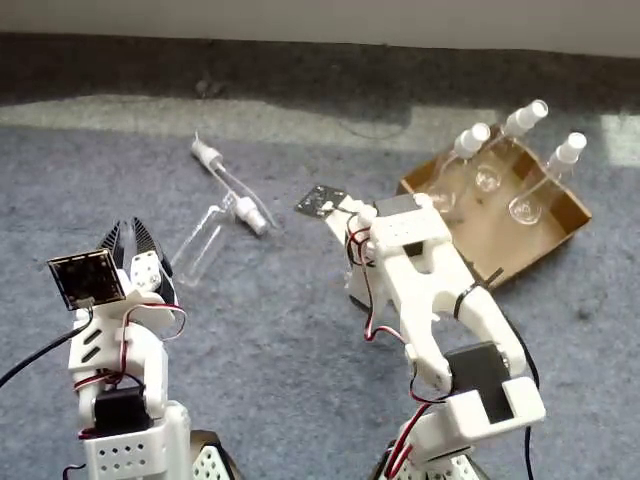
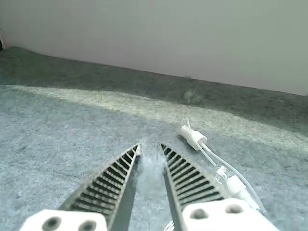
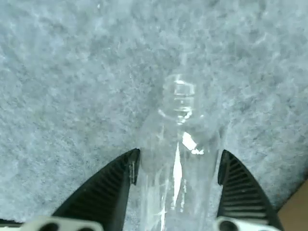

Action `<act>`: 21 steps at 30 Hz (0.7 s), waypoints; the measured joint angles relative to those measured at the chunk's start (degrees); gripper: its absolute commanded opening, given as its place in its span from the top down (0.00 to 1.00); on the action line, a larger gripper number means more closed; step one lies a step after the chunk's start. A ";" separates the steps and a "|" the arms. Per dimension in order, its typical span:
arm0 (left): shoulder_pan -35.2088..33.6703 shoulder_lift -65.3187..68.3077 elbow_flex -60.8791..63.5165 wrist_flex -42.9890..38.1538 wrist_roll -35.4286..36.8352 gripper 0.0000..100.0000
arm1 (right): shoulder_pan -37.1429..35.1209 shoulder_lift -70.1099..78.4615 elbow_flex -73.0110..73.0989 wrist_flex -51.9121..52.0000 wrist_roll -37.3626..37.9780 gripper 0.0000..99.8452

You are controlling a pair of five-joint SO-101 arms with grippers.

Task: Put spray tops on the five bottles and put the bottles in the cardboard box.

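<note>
A clear bottle [image 3: 178, 183] without a top sits between the fingers of my right gripper [image 3: 178, 156], which is still part open just above the grey carpet. Another topless bottle [image 1: 203, 243] lies on the carpet ahead of my left gripper [image 1: 135, 232] [image 2: 150, 147], which is open a little and holds nothing. Two loose spray tops lie there: one [image 1: 207, 153] [image 2: 191, 137] with a long tube, the other [image 1: 250, 216] [image 2: 238, 187] by the bottle's neck. Three capped bottles [image 1: 510, 135] stand in the cardboard box [image 1: 560, 230].
My right arm [image 1: 430, 290] stretches over the carpet beside the box's near edge, and a corner of the box [image 3: 298, 211] is close to its gripper. A pale wall [image 2: 168, 33] borders the far side. Open carpet lies between the two arms.
</note>
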 measured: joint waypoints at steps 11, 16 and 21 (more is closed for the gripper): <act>0.00 0.00 0.00 0.00 0.00 0.99 | 0.09 1.49 0.00 -5.63 0.00 0.77; 0.00 0.00 0.00 0.00 0.00 0.99 | 0.09 1.49 0.00 -5.63 0.00 0.77; 0.00 0.00 0.00 0.00 0.00 0.99 | 0.09 1.49 0.00 -5.63 1.41 0.77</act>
